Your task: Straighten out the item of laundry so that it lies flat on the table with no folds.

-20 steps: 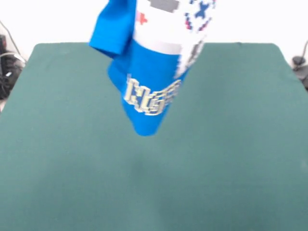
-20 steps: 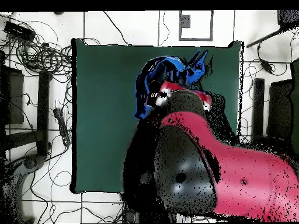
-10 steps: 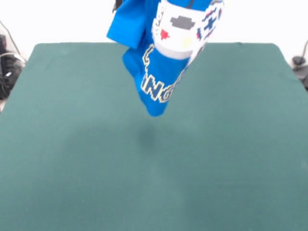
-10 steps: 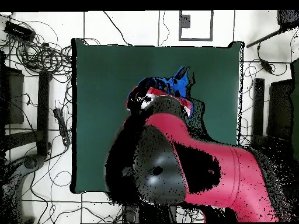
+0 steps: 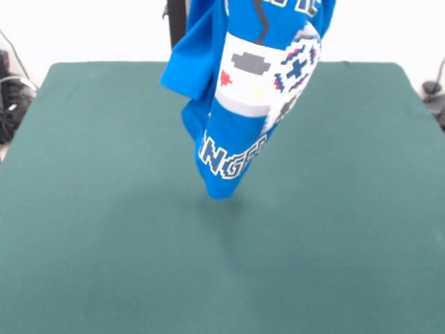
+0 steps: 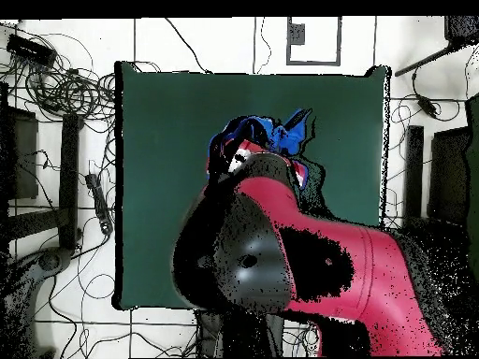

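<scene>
The bright blue T-shirt (image 5: 250, 104) hangs bunched in the air over the middle of the dark green table (image 5: 83, 209), held from above the picture's top edge. Its white-grey pixel graphic and white lettering face the front camera. Its lowest tip is close over the cloth, and I cannot tell if it touches. In the overhead view the red and black arm (image 6: 309, 252) reaches over the table (image 6: 159, 187) and only a blue bunch of the shirt (image 6: 281, 131) shows past its end. The gripper itself is hidden, above the edge in the front view and under the arm in the overhead view.
A dark upright bar (image 5: 175, 21) shows behind the shirt at the top. Cables (image 6: 65, 84) and stands lie on the floor round the table. The table's edges are far from the shirt on all sides.
The hanging shirt has come lower and turned, so its tip is nearer the cloth than half a second ago. The arm has shifted only slightly over the table.
</scene>
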